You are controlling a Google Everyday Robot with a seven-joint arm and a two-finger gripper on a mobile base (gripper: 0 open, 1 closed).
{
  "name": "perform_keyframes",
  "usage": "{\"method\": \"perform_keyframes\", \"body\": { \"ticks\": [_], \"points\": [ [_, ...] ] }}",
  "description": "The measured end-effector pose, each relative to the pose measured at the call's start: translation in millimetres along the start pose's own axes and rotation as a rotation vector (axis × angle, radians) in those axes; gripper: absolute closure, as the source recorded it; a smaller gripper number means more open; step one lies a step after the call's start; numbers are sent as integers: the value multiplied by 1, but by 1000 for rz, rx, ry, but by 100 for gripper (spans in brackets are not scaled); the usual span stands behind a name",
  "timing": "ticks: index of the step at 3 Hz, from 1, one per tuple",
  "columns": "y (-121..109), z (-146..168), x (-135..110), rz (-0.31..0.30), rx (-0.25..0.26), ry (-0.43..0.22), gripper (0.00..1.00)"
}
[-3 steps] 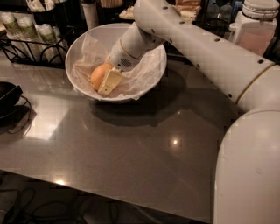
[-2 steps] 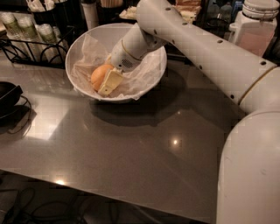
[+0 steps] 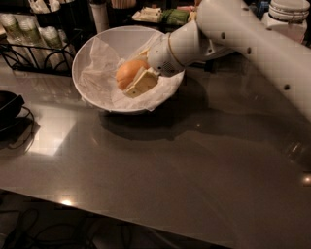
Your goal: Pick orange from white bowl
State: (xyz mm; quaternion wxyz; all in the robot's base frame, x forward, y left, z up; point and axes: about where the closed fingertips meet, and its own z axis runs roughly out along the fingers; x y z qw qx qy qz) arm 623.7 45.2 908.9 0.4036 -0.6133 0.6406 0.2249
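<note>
The orange (image 3: pixel 126 72) is in the large white bowl (image 3: pixel 82 58), over the crinkled white paper lining, right of the bowl's middle. My gripper (image 3: pixel 136 78) reaches into the bowl from the right on the white arm. It is shut on the orange. One pale finger (image 3: pixel 142 82) lies across the orange's front right side. The other finger is mostly hidden behind the fruit. The orange looks raised slightly off the paper.
The bowl stands at the back left of a grey reflective table (image 3: pixel 160 170). A small black dish (image 3: pixel 7 104) sits at the left edge. A wire rack with bottles (image 3: pixel 34 41) stands to the left of the bowl. A white jar (image 3: pixel 291 14) and packets (image 3: pixel 167 14) stand at the back.
The orange and my gripper have moved together up and to the right inside the bowl. The arm has swung higher. The bowl has stayed in place.
</note>
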Motion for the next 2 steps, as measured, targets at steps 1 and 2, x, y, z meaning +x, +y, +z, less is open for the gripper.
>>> {"method": "perform_keyframes", "body": {
  "ticks": [1, 2],
  "points": [
    [-5, -55, -2, 7, 97, -52, 100],
    [-5, -55, -2, 7, 97, -52, 100]
  ]
}}
